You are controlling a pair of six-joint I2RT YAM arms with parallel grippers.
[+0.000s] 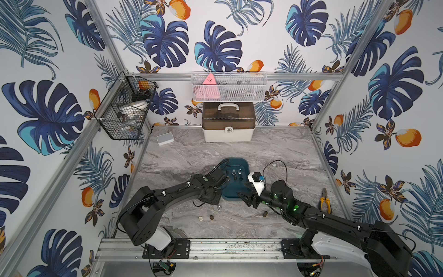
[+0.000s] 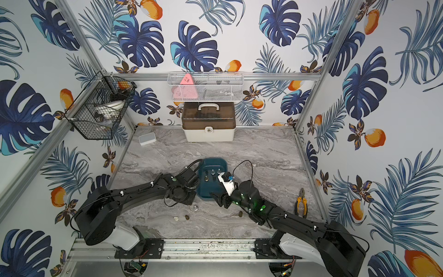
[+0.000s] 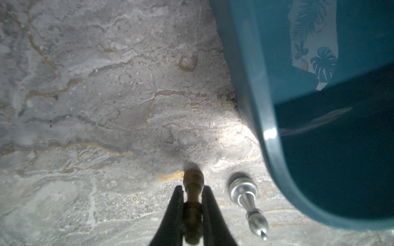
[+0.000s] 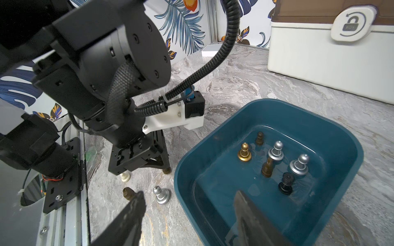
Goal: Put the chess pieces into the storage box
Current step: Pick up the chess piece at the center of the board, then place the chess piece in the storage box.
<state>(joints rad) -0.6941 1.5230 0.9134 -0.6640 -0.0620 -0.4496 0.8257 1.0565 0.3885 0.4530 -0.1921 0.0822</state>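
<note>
The brass piece (image 3: 193,181) stands just outside the storage box (image 3: 266,119), by its near-left corner. The left gripper (image 3: 192,191) is clamped across the piece's narrow waist. Its round base is at or just above the worktop (image 1: 239,148); I cannot tell which.

The piece looks small, rigid and glossy, so it is probably light but slippery, and a round stem can pivot between flat fingers. The waist above the flared base seems the soundest place to hold.

A silver piece (image 3: 243,189) stands upright just beside it, near the box wall, close enough to be knocked on the lift. Six pieces (image 4: 276,151) stand inside the box. Nearer the robot than the box, a whitish piece (image 1: 201,218) and a brown piece (image 1: 212,217) sit side by side. A second brown piece (image 1: 265,213) sits off toward the right arm.

The right gripper (image 4: 189,193) hangs above the box's near rim, fingers apart and empty.

The worktop is hard, smooth and marble-patterned, so a dropped piece would likely roll. Behind the box stands a white case (image 1: 227,122), and yellow-handled pliers (image 1: 325,200) lie well to the box's right.
</note>
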